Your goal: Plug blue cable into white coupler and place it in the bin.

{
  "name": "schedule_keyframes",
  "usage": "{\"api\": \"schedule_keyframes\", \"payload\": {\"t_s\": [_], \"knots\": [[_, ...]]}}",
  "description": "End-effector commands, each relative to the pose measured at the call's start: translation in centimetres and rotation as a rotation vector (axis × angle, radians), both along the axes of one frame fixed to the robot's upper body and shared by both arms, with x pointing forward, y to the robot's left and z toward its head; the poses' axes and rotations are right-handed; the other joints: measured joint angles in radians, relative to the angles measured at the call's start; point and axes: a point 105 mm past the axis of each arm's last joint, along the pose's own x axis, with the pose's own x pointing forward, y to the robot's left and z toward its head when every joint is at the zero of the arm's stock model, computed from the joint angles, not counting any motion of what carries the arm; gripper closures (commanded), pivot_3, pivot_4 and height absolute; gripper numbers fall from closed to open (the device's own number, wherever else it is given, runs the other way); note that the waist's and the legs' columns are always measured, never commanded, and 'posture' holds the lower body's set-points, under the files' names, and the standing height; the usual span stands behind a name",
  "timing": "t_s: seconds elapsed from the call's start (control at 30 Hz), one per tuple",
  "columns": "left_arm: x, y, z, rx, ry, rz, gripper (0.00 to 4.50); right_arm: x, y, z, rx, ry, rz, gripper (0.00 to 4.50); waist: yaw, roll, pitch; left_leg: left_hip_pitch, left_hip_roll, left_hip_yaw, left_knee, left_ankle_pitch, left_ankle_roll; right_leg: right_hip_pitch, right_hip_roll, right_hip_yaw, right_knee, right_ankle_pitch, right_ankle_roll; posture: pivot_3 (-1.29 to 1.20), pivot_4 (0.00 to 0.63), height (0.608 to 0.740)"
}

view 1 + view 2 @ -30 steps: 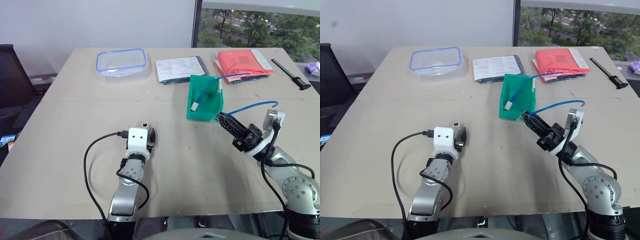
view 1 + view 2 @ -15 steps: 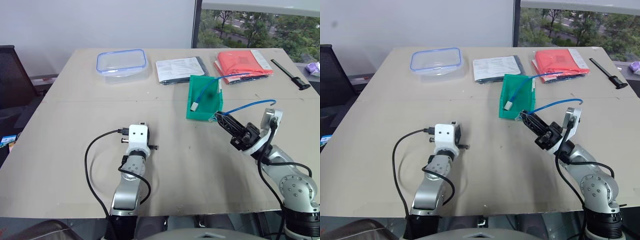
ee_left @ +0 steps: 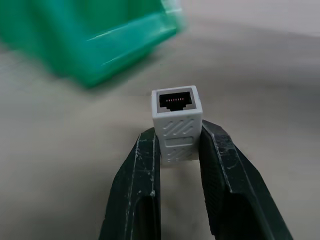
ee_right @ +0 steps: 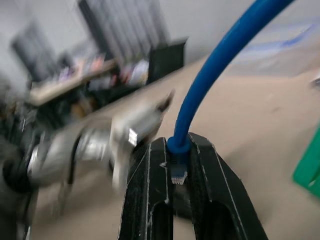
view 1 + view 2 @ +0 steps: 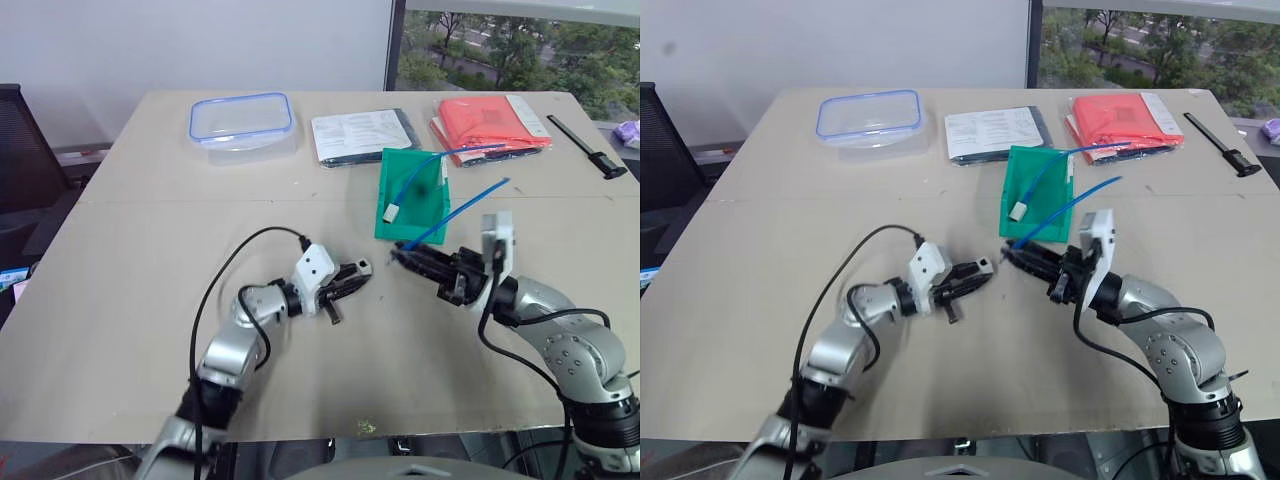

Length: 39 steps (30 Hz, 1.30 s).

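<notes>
Head camera, looking down over a tan table (image 5: 150, 260). The left gripper (image 5: 358, 272) points toward three o'clock, its black fingers closed on the white coupler (image 5: 366, 267), a tiny cube at their tips. Facing it from the three o'clock side, the right gripper (image 5: 404, 257) points toward nine o'clock, clamped on the plug end of the blue cable (image 5: 455, 212); the cable rises away toward one o'clock. The two grippers' tips are near each other, with a small gap between. Just beyond them, at twelve o'clock, the green bin (image 5: 422, 220) stands on the table with another blue cable (image 5: 410, 178), tipped with a white block, lying in it. Farther back are a clear box with a blue rim (image 5: 243, 122), papers (image 5: 362, 135) and a red folder (image 5: 490, 122).

Left wrist camera: the two fingers (image 3: 137, 180) pinch the white coupler (image 3: 177, 122) by its sides, its dark socket open toward the view. The bin (image 3: 100, 45) is blurred behind it.

Right wrist camera: the fingers (image 4: 150, 190) grip the blue cable (image 4: 220, 65) at its clear-blue plug (image 4: 177, 172). The left gripper's arm (image 4: 95, 145) is blurred beyond.
</notes>
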Motion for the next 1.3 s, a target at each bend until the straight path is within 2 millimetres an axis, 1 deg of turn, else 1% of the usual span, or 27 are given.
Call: {"api": "schedule_keyframes", "payload": {"t_s": [0.03,0.17,0.3,0.53,1.0,1.1,1.2,1.3], "knots": [[-0.7,-1.2,0.3,0.036,0.001,-0.252,4.02,0.2,0.4,0.2,-0.082,-0.121,0.081,4.50,0.000,0.000,0.000,0.000,-0.002,0.000,0.000,0.000,0.000,0.000,0.001,-0.001,0.000,0.000,0.000,0.00,0.150,0.737],[-0.3,-1.8,-0.1,0.089,0.006,-0.400,4.02,1.2,0.7,-0.9,-0.207,-0.201,0.118,4.50,-0.001,0.000,0.001,0.000,-0.001,-0.001,0.000,0.000,0.000,0.001,0.005,-0.001,-0.001,0.000,0.000,0.00,0.150,0.737],[0.2,-2.1,-0.5,0.119,0.010,-0.461,4.02,1.5,0.6,-1.8,-0.249,-0.215,0.133,4.50,-0.001,-0.001,0.001,-0.001,0.000,-0.001,0.000,0.000,0.000,0.001,0.007,-0.001,-0.001,0.000,0.000,0.00,0.150,0.737],[0.5,-2.3,-1.3,0.152,-0.003,-0.487,4.02,1.3,-0.3,-3.0,-0.329,-0.222,0.153,4.50,-0.001,-0.001,0.001,0.000,0.001,-0.002,0.001,0.000,0.000,0.001,0.008,0.000,0.000,0.000,0.000,0.00,0.150,0.737],[0.3,-2.3,-1.7,0.156,-0.005,-0.498,4.02,1.9,-0.3,-5.3,-0.420,-0.252,0.177,4.50,-0.002,-0.001,0.001,0.000,0.002,-0.003,0.010,0.000,0.000,0.002,0.008,0.001,0.007,0.000,0.000,0.00,0.150,0.737],[0.5,-2.3,-1.9,0.173,0.002,-0.489,4.02,1.9,-0.4,-6.6,-0.489,-0.283,0.213,4.50,-0.002,0.000,0.001,0.000,0.002,-0.003,0.012,0.000,0.000,0.003,0.008,0.001,0.008,0.000,0.000,0.00,0.150,0.737],[0.7,-2.4,-1.8,0.172,-0.001,-0.483,4.02,1.5,-0.2,-7.9,-0.506,-0.242,0.249,4.50,-0.002,0.000,0.000,0.002,0.002,-0.003,0.013,0.000,0.000,0.004,0.009,0.001,0.008,0.000,0.000,0.00,0.150,0.737],[0.7,-2.6,-1.8,0.175,-0.004,-0.485,4.02,0.8,-0.3,-10.9,-0.545,-0.120,0.287,4.50,-0.003,-0.001,-0.001,0.003,0.003,-0.003,0.014,0.000,0.000,0.006,0.009,0.001,0.009,0.000,0.000,0.00,0.150,0.737]]}}
